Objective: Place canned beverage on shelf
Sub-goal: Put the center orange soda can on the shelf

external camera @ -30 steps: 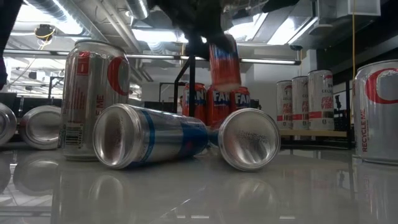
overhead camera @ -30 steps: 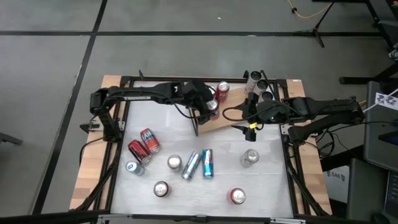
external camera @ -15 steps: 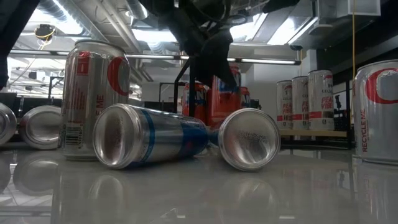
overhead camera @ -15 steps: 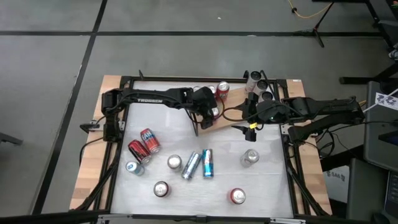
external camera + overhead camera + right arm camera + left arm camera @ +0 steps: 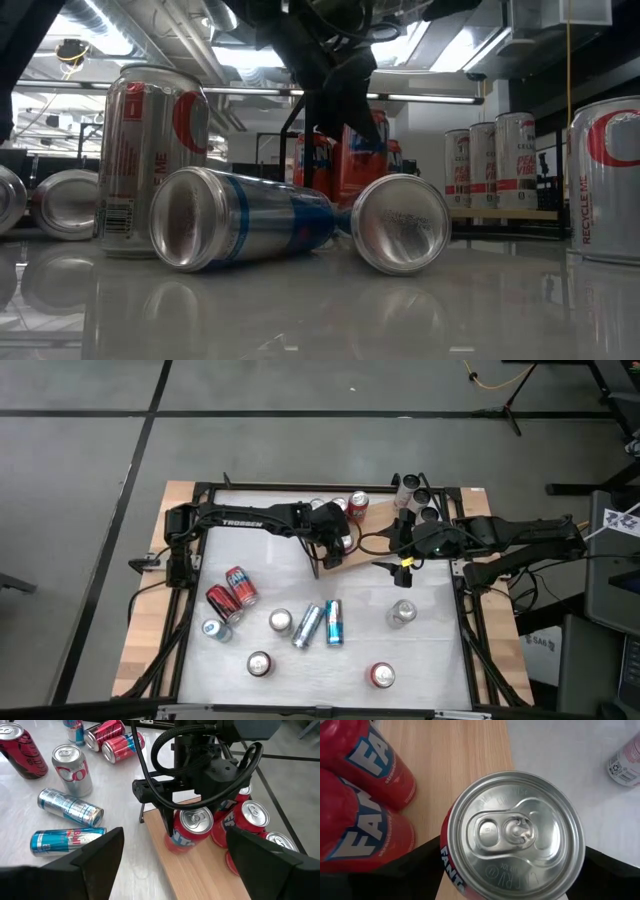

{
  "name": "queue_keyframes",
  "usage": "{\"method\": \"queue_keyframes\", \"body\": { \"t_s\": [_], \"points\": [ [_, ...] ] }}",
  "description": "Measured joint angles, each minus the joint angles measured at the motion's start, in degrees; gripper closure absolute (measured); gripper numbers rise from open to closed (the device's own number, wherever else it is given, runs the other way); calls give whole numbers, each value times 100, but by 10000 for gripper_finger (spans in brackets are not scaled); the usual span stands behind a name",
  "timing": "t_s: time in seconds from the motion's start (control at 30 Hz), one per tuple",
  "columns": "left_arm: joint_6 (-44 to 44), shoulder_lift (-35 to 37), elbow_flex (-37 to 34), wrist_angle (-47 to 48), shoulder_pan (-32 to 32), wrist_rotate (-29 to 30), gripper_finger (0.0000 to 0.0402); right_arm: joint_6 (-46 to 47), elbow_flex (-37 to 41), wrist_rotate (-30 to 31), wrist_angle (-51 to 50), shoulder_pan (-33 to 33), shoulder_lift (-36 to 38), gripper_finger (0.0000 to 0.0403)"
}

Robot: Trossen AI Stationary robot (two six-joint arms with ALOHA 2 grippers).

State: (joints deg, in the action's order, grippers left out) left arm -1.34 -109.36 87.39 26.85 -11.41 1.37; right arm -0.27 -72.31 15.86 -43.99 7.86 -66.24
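I have the left gripper [image 5: 192, 822] over the near end of the shelf [image 5: 365, 550], straddling an upright red can [image 5: 512, 837]. The can stands on the wood at the board's edge, just beside 2 other red cans [image 5: 365, 795]. In the right wrist view the fingers [image 5: 167, 822] sit on either side of the can's top; I cannot tell whether they press it or have let go. The right gripper [image 5: 405, 565] waits at the shelf's other side with its fingers spread, nothing between them. On the white table [image 5: 290, 585] below the shelf I see 2 blue and silver cans [image 5: 320, 623] lying on their sides, with a few more cans scattered around them.
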Motion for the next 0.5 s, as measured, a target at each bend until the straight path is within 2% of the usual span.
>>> {"method": "queue_keyframes", "body": {
  "t_s": [0.37,0.5],
  "points": [
    [2,0,-1,11,12,65,82,0,0,0,0,0,0,61],
    [2,2,-1,10,18,65,69,0,0,0,0,0,0,61]
  ]
}}
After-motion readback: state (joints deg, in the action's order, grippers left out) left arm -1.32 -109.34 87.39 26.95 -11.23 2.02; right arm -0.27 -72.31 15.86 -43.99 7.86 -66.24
